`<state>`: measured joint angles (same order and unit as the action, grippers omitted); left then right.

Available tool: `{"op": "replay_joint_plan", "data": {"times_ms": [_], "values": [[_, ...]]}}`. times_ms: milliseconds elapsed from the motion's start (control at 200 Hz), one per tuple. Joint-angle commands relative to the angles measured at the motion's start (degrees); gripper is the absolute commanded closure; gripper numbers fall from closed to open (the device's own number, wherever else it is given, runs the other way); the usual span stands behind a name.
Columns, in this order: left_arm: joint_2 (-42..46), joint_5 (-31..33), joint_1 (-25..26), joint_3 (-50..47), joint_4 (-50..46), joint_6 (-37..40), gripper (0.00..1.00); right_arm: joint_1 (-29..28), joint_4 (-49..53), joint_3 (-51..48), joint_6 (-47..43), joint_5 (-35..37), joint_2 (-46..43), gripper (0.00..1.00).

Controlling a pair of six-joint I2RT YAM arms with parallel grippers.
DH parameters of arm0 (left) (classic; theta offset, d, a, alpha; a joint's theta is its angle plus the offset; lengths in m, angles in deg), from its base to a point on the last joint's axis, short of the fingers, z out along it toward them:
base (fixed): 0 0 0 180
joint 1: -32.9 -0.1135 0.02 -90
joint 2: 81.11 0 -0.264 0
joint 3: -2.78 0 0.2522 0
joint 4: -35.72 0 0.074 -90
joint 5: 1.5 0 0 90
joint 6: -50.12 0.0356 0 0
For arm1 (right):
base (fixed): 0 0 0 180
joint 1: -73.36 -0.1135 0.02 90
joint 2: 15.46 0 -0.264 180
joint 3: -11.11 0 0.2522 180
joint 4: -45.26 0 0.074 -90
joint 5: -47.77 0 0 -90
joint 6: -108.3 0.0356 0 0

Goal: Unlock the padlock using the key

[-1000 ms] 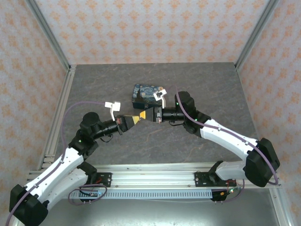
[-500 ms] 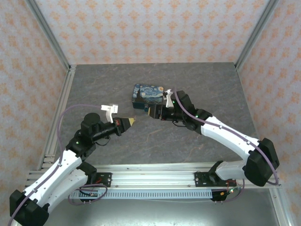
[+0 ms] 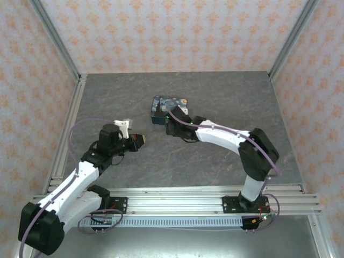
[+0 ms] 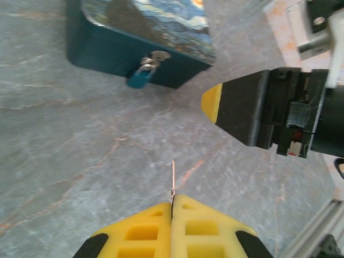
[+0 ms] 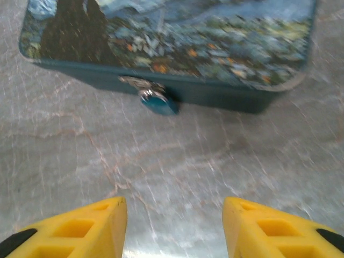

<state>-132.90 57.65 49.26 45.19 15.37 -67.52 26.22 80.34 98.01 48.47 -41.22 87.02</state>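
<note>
Left claw [image 4: 172, 208] first: its yellow foam pads [image 4: 185, 210] are pressed flat together, and pinched in the seam is a thin silvery metal key [image 4: 172, 177]. The blade pokes straight out ahead over the grey marbled table [image 3: 226, 156].

Over to the right claw [image 5: 174, 228]. It stands roughly half open, its two yellow fingers [image 5: 107, 215] parted with bare table between them, gripping nothing. It faces the rectangular dark-teal box [image 5: 177, 37], whose lid carries a starry-night painting of blue swirls, yellow flecks and a dark cypress shape at one end.

And there's the prize: the tiny teal-blue padlock [image 5: 159, 102], hanging from a small silvery hasp [image 5: 131, 81] on the box's near side wall, low down by the table. Whether it rests on the table, I can't tell.

The right claw sits near the padlock, short of touching it. From the left wrist, the padlock lies well beyond the key's tip, and the right claw's black body and yellow tip jut in from the right. Key and padlock are well apart.
</note>
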Motion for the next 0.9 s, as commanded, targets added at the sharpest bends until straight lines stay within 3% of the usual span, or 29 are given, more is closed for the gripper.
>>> {"op": "replay_joint_plan", "data": {"times_ms": [0, 205, 400, 896], "values": [[-4.18, -0.44, -3.85, 0.69, 2.81, 2.22, 1.0, -0.81, 1.42, 4.89, 1.09, 6.23, 4.88, 0.49], [-16.57, -4.54, -10.03, 5.78, 6.54, 2.37, 1.0, -1.47, 3.02, 11.47, 1.99, 10.55, 12.7, 0.48], [-25.29, -6.9, -11.26, 9.71, 9.1, 3.36, 1.0, -1.45, 2.95, 14.36, 3.11, 12.52, 16.8, 0.48], [-30.3, -7.11, -11.35, 9.73, 11.97, 4.8, 1.0, -2.37, -0.29, 14.85, 5.42, 19.66, 19.93, 0.51]]}}
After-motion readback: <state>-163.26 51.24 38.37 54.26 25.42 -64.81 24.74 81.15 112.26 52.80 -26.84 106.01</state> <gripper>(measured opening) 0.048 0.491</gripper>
